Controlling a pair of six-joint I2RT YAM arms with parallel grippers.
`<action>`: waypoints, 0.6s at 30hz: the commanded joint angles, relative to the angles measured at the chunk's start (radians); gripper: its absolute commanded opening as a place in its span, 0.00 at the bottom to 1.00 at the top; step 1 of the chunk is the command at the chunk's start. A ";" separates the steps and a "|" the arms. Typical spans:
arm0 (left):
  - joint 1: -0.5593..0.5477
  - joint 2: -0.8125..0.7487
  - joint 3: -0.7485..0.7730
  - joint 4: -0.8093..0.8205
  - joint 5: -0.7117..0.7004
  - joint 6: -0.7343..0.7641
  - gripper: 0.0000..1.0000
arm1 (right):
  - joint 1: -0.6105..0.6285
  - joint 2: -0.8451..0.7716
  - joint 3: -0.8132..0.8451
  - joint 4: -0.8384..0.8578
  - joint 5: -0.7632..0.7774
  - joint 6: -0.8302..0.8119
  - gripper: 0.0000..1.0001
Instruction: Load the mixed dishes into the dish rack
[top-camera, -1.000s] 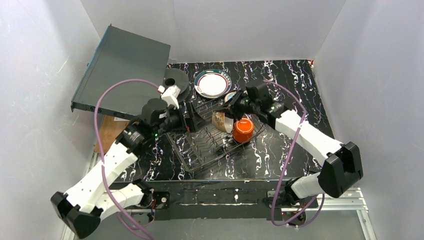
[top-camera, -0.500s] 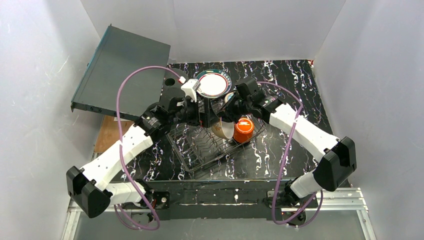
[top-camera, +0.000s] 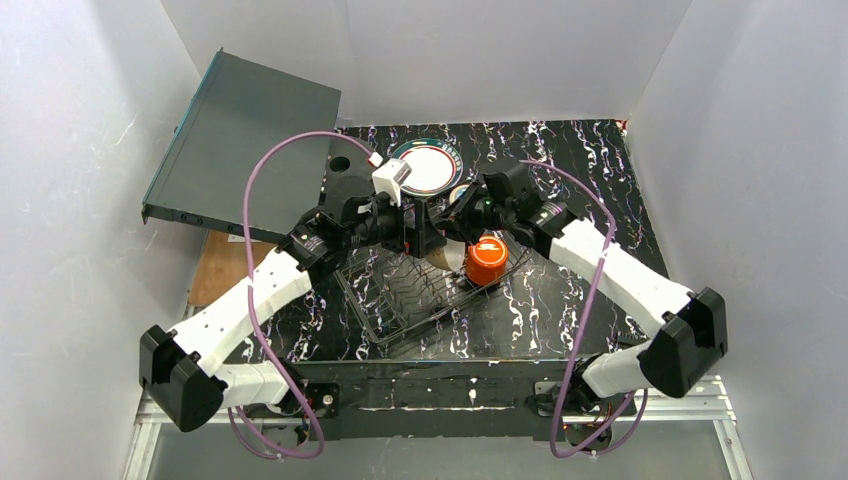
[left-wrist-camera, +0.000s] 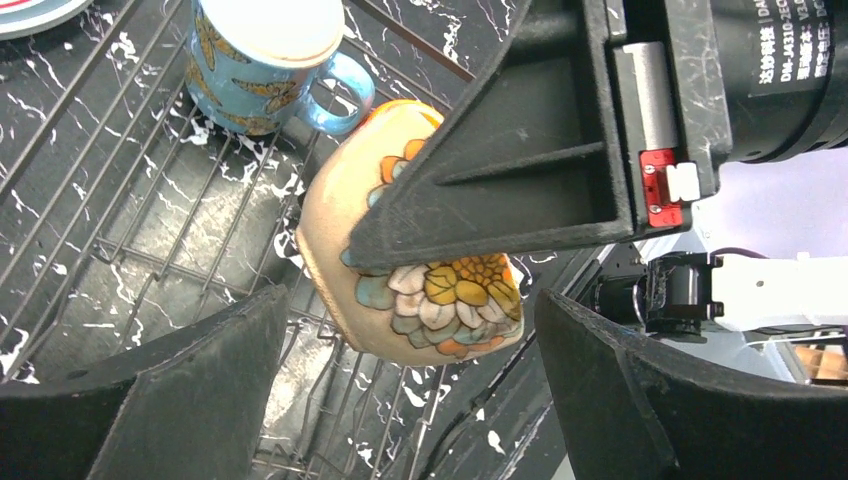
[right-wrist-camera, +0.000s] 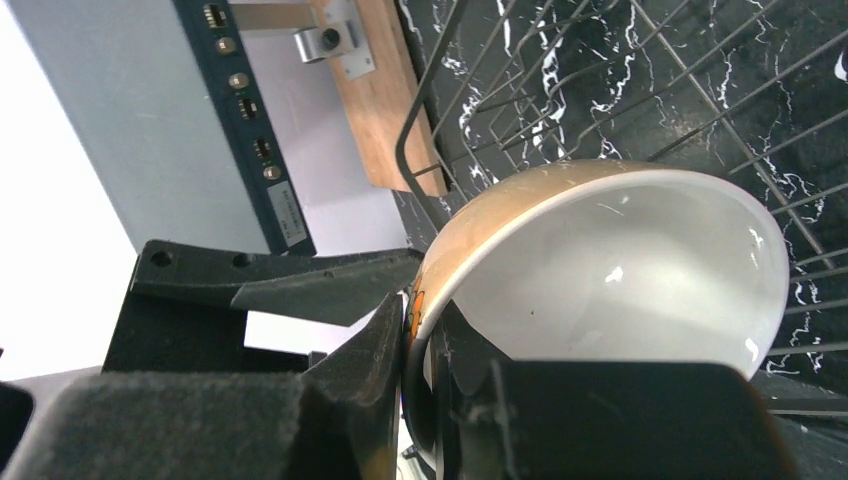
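Right gripper (right-wrist-camera: 418, 345) clamped on rim of cream floral ceramic bowl (right-wrist-camera: 620, 260), bowl tilted sideways over dark wire dish rack (top-camera: 395, 305), left gripper (left-wrist-camera: 412, 300) spread wide, holding nothing, flanking bowl

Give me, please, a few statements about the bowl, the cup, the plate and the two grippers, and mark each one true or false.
1. The right gripper pinches the rim of the cream bowl. True.
2. The left gripper is shut on the bowl. False: its fingers stand wide open.
3. The orange cup sits on the table, outside the dish rack. False: it is inside the rack.
4. The green-and-red rimmed plate lies flat on the table beyond the rack. True.
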 joint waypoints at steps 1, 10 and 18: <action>-0.004 -0.044 0.012 0.024 0.006 0.078 0.92 | 0.001 -0.133 -0.079 0.218 -0.012 0.020 0.01; -0.016 -0.105 -0.064 0.155 -0.029 0.184 0.97 | 0.000 -0.127 -0.050 0.247 -0.012 0.067 0.01; -0.052 -0.105 -0.123 0.288 0.015 0.295 0.92 | 0.000 -0.110 -0.002 0.290 0.005 0.105 0.01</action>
